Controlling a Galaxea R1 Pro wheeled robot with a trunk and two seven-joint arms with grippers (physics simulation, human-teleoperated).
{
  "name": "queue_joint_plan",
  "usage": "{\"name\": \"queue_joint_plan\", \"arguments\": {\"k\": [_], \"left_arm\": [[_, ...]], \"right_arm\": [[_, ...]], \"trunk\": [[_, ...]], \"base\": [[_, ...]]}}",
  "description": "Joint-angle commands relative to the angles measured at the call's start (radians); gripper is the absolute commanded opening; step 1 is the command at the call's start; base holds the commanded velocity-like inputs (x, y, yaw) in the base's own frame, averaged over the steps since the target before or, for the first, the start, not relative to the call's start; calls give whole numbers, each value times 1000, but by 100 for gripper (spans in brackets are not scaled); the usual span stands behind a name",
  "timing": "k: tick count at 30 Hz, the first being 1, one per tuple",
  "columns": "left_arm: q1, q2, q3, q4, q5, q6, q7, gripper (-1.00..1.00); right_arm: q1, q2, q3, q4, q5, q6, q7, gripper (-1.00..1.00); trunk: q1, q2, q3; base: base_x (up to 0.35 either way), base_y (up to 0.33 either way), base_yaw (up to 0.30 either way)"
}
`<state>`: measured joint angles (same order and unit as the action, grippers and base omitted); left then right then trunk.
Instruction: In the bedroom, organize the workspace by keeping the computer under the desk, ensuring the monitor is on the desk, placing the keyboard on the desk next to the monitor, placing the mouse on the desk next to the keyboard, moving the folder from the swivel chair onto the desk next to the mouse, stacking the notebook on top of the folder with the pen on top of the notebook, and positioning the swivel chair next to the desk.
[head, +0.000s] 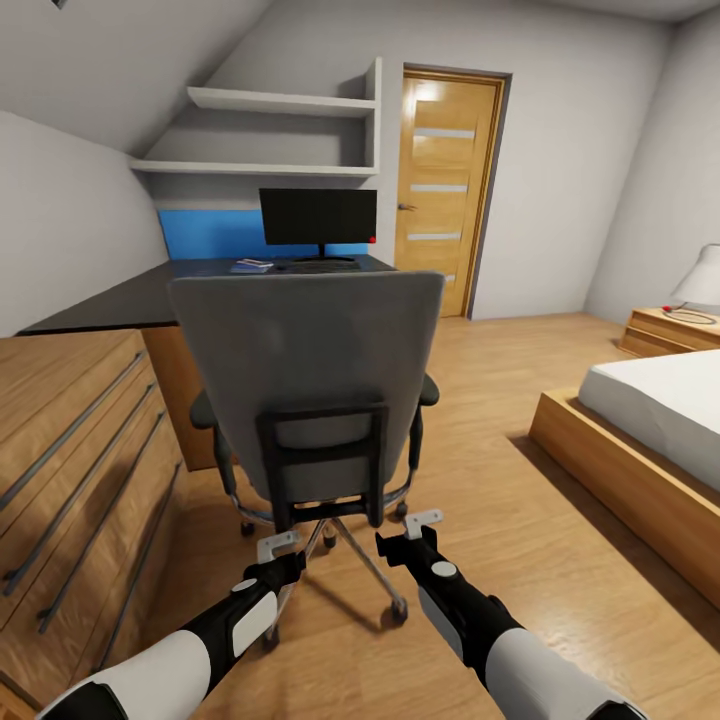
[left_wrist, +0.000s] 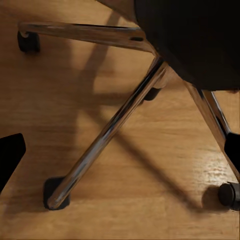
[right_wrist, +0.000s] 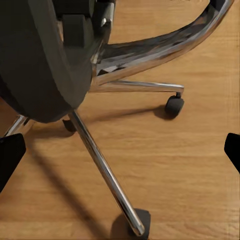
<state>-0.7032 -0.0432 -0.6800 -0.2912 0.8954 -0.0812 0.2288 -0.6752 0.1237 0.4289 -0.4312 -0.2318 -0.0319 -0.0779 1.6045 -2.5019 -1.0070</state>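
The monitor (head: 318, 218) is seen upright on the desk (head: 120, 300) before the blue back panel; the keyboard (head: 322, 266) appears as a dark strip at its foot, though the mouse cannot be made out at this range; a small stack (head: 252, 265), blue below and paler above, lies on the desk left of the keyboard and is judged to be the folder with the notebook, the pen being too small to tell; the computer is hidden behind the swivel chair (head: 310, 385), so its place cannot be confirmed. The chair is placed with its back to the robot, close before the desk; its final positioning is judged to be what remains. The left gripper (head: 279, 552) and right gripper (head: 422, 525) are held low behind the chair's chrome base (right_wrist: 107, 172), both with fingers spread apart and clamped on nothing.
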Motion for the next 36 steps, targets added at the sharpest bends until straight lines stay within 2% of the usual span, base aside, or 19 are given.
{"name": "queue_joint_plan", "arguments": {"k": [1, 6, 14, 36], "left_arm": [[-1, 0, -7, 0, 8, -5, 6, 100], [-1, 2, -7, 0, 8, -5, 6, 100], [-1, 2, -7, 0, 8, -5, 6, 100], [-1, 2, -7, 0, 8, -6, 6, 100]], "right_arm": [[-1, 0, 8, 2, -10, -5, -7, 100], [-1, 0, 9, 12, -8, -12, 0, 100], [-1, -1, 21, 15, -6, -13, 50, 100], [-1, -1, 30, 15, -7, -13, 52, 100]], "trunk": [[0, 0, -1], [0, 0, -1], [0, 0, -1], [0, 0, -1]], "base": [[78, 0, 0], [100, 0, 0], [296, 0, 0], [326, 0, 0]]}}
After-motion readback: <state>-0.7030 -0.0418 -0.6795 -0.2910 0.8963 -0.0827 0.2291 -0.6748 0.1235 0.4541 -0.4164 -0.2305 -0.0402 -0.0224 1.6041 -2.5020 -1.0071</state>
